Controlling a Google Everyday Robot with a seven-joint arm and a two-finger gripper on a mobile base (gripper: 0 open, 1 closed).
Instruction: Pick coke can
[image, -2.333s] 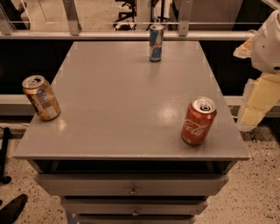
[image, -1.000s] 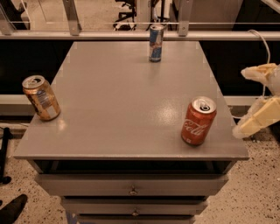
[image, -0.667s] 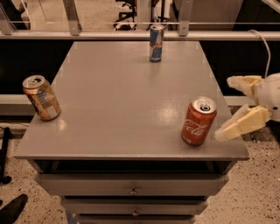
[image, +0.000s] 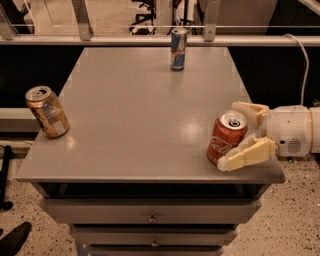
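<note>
The coke can (image: 226, 136), red-orange with white script and a silver top, stands upright near the front right corner of the grey table (image: 145, 110). My gripper (image: 241, 134) reaches in from the right at the can's height. Its two cream fingers are open and spread around the can's right side: one finger (image: 250, 111) behind it, the other (image: 246, 154) in front of it. The can stands on the table between them.
A gold-brown can (image: 47, 111) stands at the table's left edge. A slim blue-and-silver can (image: 178, 48) stands at the far edge. A metal railing (image: 85, 20) runs behind the table. Drawers (image: 150, 215) sit below the tabletop.
The gripper has come down and moved left from beside the table's right edge, and its fingers now straddle the coke can. The cans have not moved.
</note>
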